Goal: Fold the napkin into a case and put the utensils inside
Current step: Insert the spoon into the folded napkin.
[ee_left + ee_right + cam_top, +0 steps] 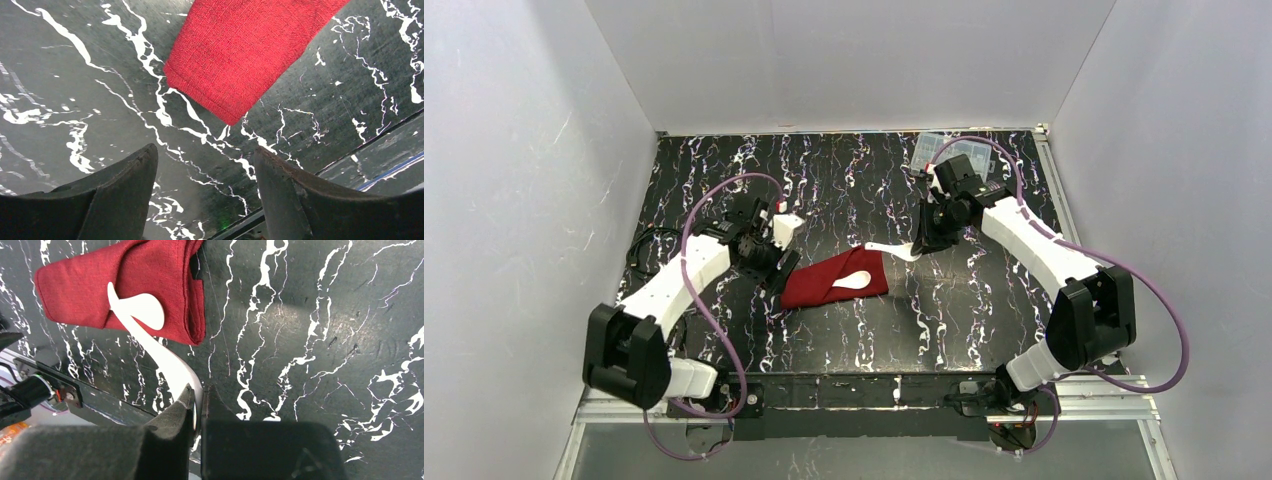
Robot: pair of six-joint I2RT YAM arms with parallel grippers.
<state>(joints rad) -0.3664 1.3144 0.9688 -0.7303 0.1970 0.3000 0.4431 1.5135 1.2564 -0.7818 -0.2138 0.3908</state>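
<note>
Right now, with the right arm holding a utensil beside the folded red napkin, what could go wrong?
1. The left end effector is open and off the case, so nothing pins it. Pushing the held utensil in could slide or unfold it.
2. The other utensil shows its head at the case's opening and could be nudged out.
3. The right end effector pinches only the head, so the utensil might pivot.

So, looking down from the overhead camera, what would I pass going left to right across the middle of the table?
left tool → red cloth → white spoon, gripped at its end → right tool
</note>
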